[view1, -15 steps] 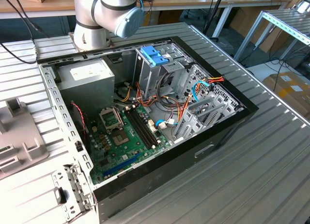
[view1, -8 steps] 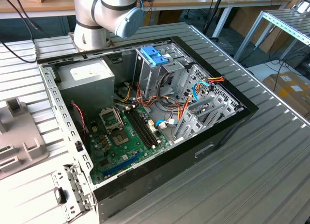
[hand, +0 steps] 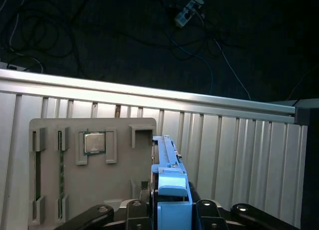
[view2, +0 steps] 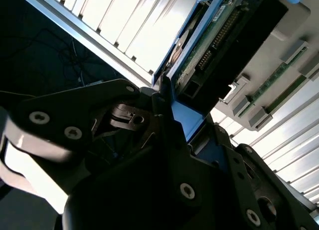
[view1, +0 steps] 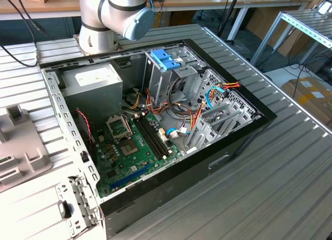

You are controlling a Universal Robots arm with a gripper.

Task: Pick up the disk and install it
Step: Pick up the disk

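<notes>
- The hand [hand: 172,206] is pinched shut on the light-blue end tab of the disk [hand: 166,158]. In the first wrist view its black fingers [hand: 135,210] press in on the tab from both sides
- In the second wrist view the hand [view2: 185,115] grips the same blue tab, and the disk [view2: 214,41] runs straight out from the fingertips. It is turned on edge and shows a green circuit board and a dark connector block between its blue rails
- I cannot tell whether the disk's lower edge touches what lies under it or hangs clear
- Directly below the disk and the hand lies a grey tray [hand: 124,190] with moulded pockets. One pocket holds a square processor chip [hand: 93,143], and a narrow slot holds a green memory stick [hand: 61,163]
- The tray rests on a slatted metal bench [hand: 239,155]
- Past the bench's far rail, away from the hand, is a dark floor [hand: 99,51] with loose cables and a power strip [hand: 188,11]
- In the exterior view the grey tray [view1: 15,146] lies toward the exterior view's left on the bench [view1: 280,188], beside an open computer case [view1: 236,138]
- Inside the case are a motherboard [view1: 137,146], a power supply [view1: 91,87] and a drive cage topped by a blue bracket [view1: 165,58]
- The arm [view1: 111,14] rises behind the case. Further out are other tables and a cardboard box [view1: 311,94]
</notes>
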